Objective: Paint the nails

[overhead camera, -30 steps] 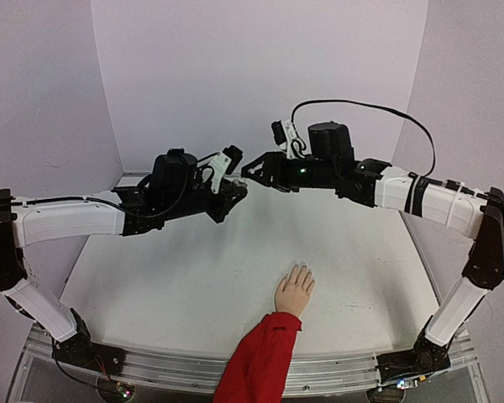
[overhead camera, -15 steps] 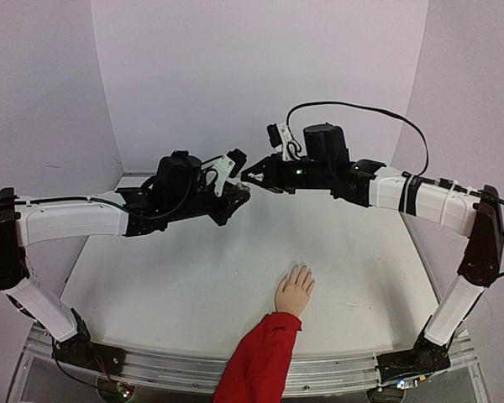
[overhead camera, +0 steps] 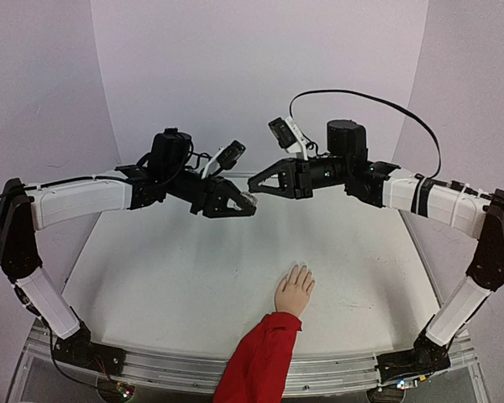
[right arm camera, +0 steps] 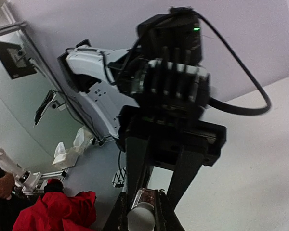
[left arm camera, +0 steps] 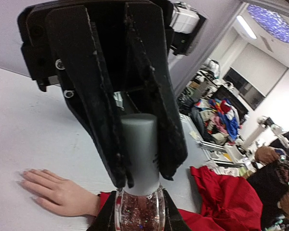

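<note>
Pale nails (overhead camera: 301,269) apart from left gripper (overhead camera: 245,204) | clamping bottle (left arm camera: 139,211) | right gripper (overhead camera: 262,186) flanks cap (left arm camera: 139,149), grip unclear

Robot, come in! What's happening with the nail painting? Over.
Left gripper shut on the bottle, in the air. Right gripper around its cap, grip unclear. Hand flat on table, nails not yet reached, nothing over them.

The mannequin hand (overhead camera: 295,291) lies flat on the tabletop (overhead camera: 151,277) near its front edge, slightly right of centre. It points toward the back wall (overhead camera: 260,75), and its sleeve (overhead camera: 260,357) runs off the front edge. Behind and above it, over mid-tabletop, the two grippers meet tip to tip. The left gripper (overhead camera: 246,204) comes from the left, its fingers (left arm camera: 107,220) around a bottle (left arm camera: 139,211). The right gripper (overhead camera: 260,182) comes from the right, its fingers (left arm camera: 106,110) on either side of the cap (left arm camera: 139,149).
</note>
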Robot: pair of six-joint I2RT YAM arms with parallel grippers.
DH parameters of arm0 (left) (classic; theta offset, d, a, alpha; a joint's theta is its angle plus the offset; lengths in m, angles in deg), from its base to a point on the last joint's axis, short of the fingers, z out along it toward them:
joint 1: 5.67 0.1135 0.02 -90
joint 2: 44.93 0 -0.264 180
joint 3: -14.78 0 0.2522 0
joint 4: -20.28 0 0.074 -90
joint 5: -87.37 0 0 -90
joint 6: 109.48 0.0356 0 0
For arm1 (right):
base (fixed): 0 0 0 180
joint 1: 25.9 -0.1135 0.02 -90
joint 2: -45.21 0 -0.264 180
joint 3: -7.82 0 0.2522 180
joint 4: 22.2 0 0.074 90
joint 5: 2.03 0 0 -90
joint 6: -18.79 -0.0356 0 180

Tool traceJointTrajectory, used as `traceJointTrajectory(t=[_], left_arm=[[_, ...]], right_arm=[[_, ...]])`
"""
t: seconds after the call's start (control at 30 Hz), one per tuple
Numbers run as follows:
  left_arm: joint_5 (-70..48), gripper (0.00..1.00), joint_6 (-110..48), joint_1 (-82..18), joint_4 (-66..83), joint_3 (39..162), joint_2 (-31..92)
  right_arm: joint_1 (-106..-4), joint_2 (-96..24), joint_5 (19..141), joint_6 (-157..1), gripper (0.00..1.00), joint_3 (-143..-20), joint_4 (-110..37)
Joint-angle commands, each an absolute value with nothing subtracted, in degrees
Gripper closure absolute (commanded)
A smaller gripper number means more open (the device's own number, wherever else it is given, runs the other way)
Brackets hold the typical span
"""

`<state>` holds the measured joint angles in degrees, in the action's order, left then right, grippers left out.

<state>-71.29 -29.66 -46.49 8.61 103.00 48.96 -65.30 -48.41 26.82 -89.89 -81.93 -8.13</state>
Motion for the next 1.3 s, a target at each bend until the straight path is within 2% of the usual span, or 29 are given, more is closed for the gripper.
traceJointTrajectory(t=[0.0, 0.17, 0.2, 0.27, 0.33, 0.4, 0.47, 0.63, 0.7, 0.77, 0.87, 1.03, 1.2, 1.27], left_arm=[[-79.4, 1.00, -30.4, -44.5, 14.7, 104.4, 44.9], [-68.3, 1.00, -29.1, -44.5, 14.7, 103.5, 44.4], [-64.6, 1.00, -28.2, -44.5, 14.7, 102.7, 43.8], [-55.7, 1.00, -26.1, -44.5, 14.4, 100.8, 42.3], [-44.5, 1.00, -24.1, -44.7, 14.2, 98.7, 40.4], [-33.2, 1.00, -22.1, -45.4, 14.0, 96.8, 38.8], [-21.8, 1.00, -18.7, -47.2, 13.4, 95.4, 37.8], [3.3, 1.00, -2.5, -57.2, 12.9, 95.9, 38.8], [8.5, 1.00, -0.2, -58.8, 12.9, 97.3, 40.7], [11.9, 1.00, 0.4, -59.7, 12.8, 98.3, 42.4], [13.0, 1.00, 0.1, -60.9, 12.9, 99.3, 43.5], [12.0, 1.00, -1.2, -62.1, 12.9, 100.2, 44.3], [11.0, 1.00, -2.5, -62.5, 12.9, 100.1, 44.4], [10.4, 1.00, -2.6, -62.6, 12.9, 100.0, 44.4]], right_arm=[[-66.1, -45.1, 15.4, -86.3, 1.00, -79.7, -10.3], [-66.1, -44.6, 20.8, -85.5, 1.00, -80.0, -11.3], [-66.1, -44.5, 22.7, -85.3, 0.93, -80.3, -11.8], [-66.1, -43.9, 29.4, -84.9, 0.56, -80.8, -14.1], [-66.1, -42.7, 38.0, -84.7, 0.37, -81.1, -16.9], [-66.1, -41.4, 46.7, -85.3, 0.29, -81.5, -19.4], [-66.1, -40.2, 53.7, -87.9, 0.26, -81.7, -20.5], [-66.7, -39.3, 62.3, -98.4, 0.26, -82.0, -20.5], [-67.5, -39.7, 65.3, -102.5, 0.28, -82.0, -20.0], [-68.1, -40.3, 63.1, -103.9, 0.29, -81.4, -16.2], [-68.9, -42.1, 64.8, -106.5, 0.32, -82.0, -15.0], [-69.3, -45.7, 65.6, -110.1, 0.48, -83.0, -14.3], [-69.9, -48.7, 65.2, -112.1, 0.51, -84.6, -13.4], [-70.0, -49.4, 65.1, -112.3, 0.60, -84.9, -12.7]])
